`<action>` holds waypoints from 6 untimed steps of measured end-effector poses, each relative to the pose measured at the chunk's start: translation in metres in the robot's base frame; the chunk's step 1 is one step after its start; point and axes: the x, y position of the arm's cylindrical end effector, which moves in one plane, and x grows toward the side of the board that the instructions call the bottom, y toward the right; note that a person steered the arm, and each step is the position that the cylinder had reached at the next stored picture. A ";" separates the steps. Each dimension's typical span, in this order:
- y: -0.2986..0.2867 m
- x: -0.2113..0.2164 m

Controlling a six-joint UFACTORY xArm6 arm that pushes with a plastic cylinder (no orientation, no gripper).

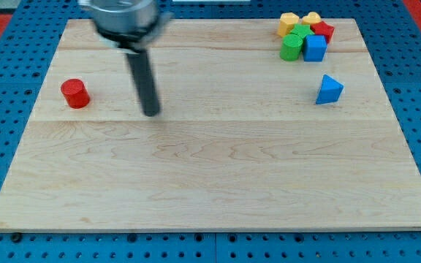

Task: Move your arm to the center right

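My tip [151, 112] is moving just over the wooden board [210, 175] in the upper left part of the view. A red cylinder [74, 94] stands to the tip's left, well apart from it. A blue triangular block [329, 90] lies alone at the view's right, far from the tip. At the top right is a tight cluster: a yellow block [289, 23], a yellow heart-like block [311, 19], a red block [322, 31], a green block [299, 32], a green cylinder [291, 48] and a blue cube [314, 48].
The board lies on a blue perforated table [6, 109] that shows on all sides. The arm's dark housing [125, 18] hangs over the board's top left edge.
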 end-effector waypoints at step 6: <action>0.324 -0.048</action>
